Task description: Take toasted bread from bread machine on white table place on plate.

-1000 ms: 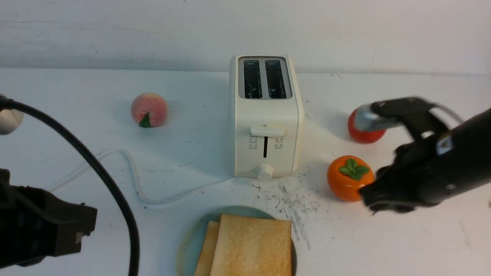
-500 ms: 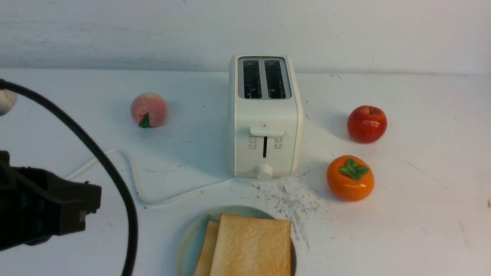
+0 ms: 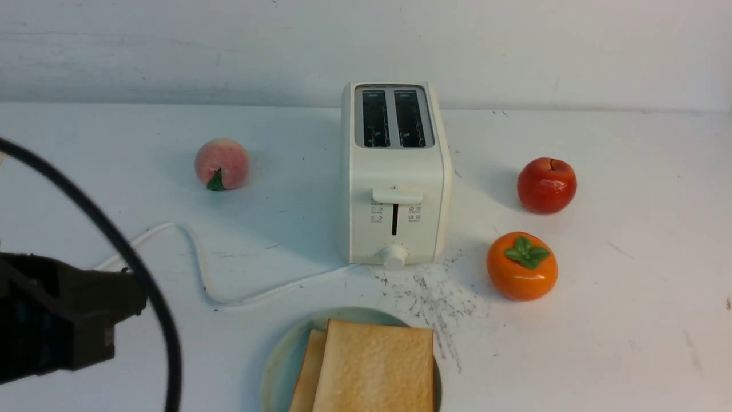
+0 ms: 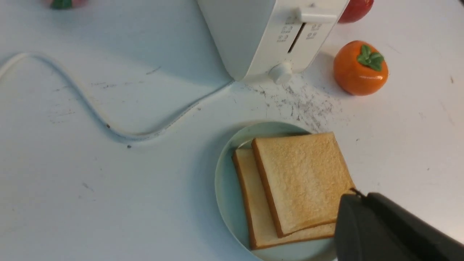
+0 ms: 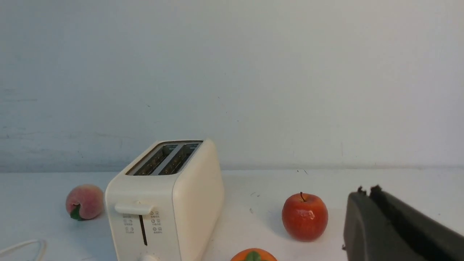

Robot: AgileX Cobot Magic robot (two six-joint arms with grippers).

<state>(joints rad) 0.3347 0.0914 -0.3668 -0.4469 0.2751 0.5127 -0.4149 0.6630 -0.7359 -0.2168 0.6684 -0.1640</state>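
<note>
Right pincer (image 5: pixel 366 191) has withdrawn; toasted bread (image 3: pixel 374 366) reaches rim of the plate (image 3: pixel 282 361).

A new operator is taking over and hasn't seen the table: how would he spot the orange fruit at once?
Find the toaster in the middle of the table. Two fruits sit to its right, and the orange fruit is the nearer one, off the toaster's front corner. Unlike the red apple behind it, it is squat, glossy orange, with a green leaf cap.

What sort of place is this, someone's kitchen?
Probably a robot test bench rather than a kitchen: a scuffed white table against a bare wall, a lone toaster, toy-like fruit, and the black left gripper.
</note>
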